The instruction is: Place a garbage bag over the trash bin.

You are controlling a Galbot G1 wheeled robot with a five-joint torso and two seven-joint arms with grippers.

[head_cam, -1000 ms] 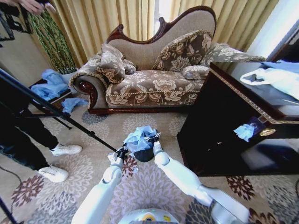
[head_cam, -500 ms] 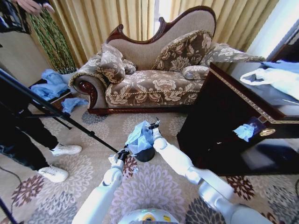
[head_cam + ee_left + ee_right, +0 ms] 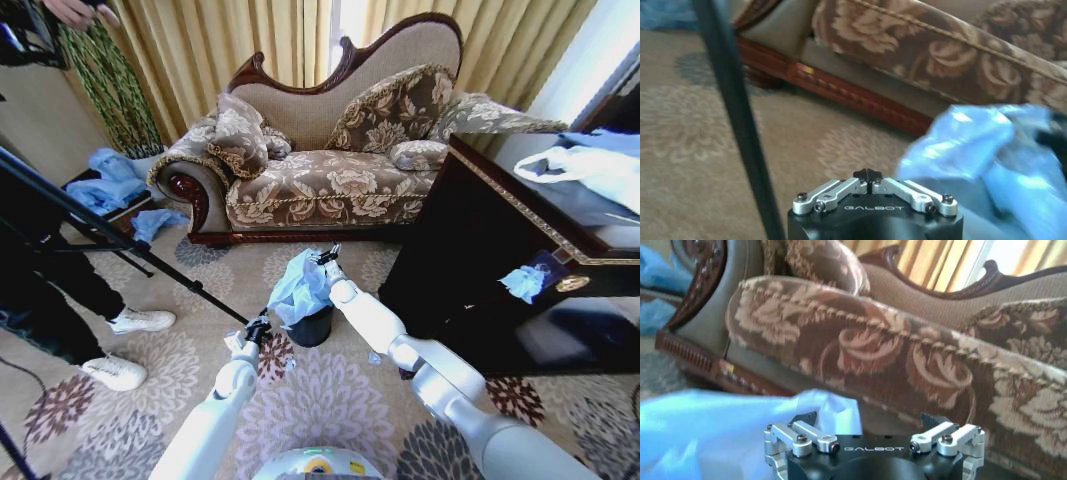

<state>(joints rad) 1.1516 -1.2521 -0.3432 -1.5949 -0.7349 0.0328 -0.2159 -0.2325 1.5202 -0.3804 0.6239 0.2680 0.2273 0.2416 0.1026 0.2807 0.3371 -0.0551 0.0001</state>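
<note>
The black trash bin stands on the carpet in front of the sofa. The light-blue garbage bag is bunched over its top and rises toward the far side. My right gripper hovers just above and behind the bag's upper edge. In the right wrist view that gripper is open, and the bag lies against one finger. My left gripper is low at the bin's left side. It is shut with nothing between its fingers, and the bag is just ahead of it.
The patterned sofa is close behind the bin. A dark cabinet stands to the right with a white bag on top. A tripod leg slants across the left, beside a standing person's shoes. Blue scraps lie far left.
My right gripper has lifted off the bin top and moved up and back toward the sofa. The bag now stands taller over the bin. The left gripper has barely moved.
</note>
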